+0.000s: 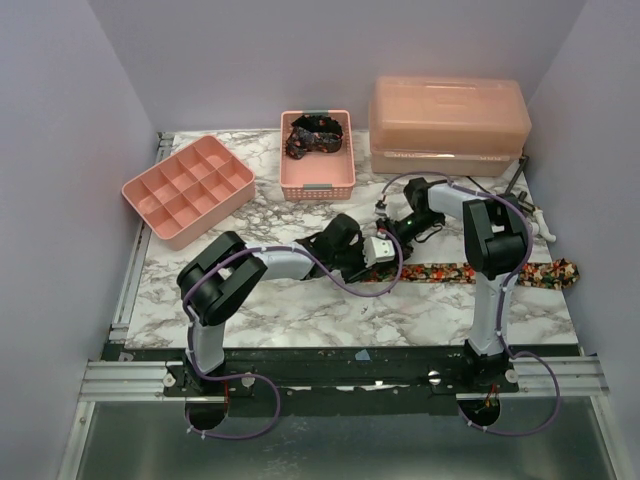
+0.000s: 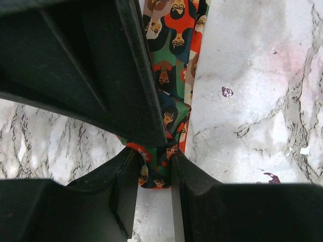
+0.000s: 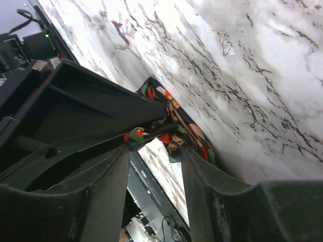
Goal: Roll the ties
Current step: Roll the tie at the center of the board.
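Listing table point(image 1: 290, 310) contents, all placed w/ ref. to the basket point(image 1: 318, 186) at back centre.

1. Tie point(image 1: 440, 271): red/orange/green face print. Lies flat in front of the basket and off to its right, running L–R across the marble. The end nearer the basket is bunched and slightly folded.
2. Dark tie point(image 1: 315, 135): coiled loosely inside the basket.
3. Tray point(image 1: 200, 228): pink, w/ dividers, left of the basket, set at an angle.
4. Box point(image 1: 448, 115): pink, lidded, right of the basket.
5. L end effector point(image 2: 154, 169): in front of the basket, clenched on the bunched tie end, fabric pinched btwn both fingers.
6. R end effector point(image 3: 155, 151): just beside the L one at the same tie end, released. Fingers stand apart w/ the folded fabric loose in the gap.
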{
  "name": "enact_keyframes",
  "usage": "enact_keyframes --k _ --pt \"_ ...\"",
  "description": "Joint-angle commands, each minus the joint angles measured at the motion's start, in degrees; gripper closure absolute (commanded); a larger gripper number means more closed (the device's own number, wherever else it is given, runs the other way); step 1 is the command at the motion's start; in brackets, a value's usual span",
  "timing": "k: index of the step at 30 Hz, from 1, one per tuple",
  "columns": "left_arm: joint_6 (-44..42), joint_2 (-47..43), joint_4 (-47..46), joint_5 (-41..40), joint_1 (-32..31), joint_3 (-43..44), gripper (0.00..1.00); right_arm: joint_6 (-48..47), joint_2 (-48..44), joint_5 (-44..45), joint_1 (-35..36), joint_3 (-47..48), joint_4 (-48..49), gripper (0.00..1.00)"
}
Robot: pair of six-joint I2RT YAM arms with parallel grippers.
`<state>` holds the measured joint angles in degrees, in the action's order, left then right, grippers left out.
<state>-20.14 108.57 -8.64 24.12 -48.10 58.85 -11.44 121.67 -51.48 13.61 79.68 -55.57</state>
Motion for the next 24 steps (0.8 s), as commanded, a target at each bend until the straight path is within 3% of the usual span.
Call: enact_keyframes --k 1,14,17,20,22,24 --pt "-0.8 3.2 8.6 -4.6 0.3 -0.5 0.71 -1.9 -1.5 -4.0 -0.5 -0.7 -0.4 0.50" --pt "-0.5 4.0 10.0 -3.8 -0.2 2.4 0.68 1.0 2.6 -5.5 0.0 -1.9 4.2 0.55" --pt "-0.9 3.8 9.5 -3.4 -0.3 2.8 0.67 0.6 3.1 -5.1 0.0 -2.2 4.3 0.67" --pt "-0.9 3.1 9.0 -2.6 -0.3 2.6 0.64 -1.0 3.1 -3.7 0.0 -2.6 3.8 0.87" --pt "-0.2 2.2 6.5 -1.6 0.2 1.9 0.55 -2.7 3.1 -2.3 -0.1 -3.0 3.5 0.99" --pt "1.7 0.8 3.5 1.6 1.9 0.0 0.47 -4.1 3.3 -1.5 -0.5 -3.4 3.5 0.99"
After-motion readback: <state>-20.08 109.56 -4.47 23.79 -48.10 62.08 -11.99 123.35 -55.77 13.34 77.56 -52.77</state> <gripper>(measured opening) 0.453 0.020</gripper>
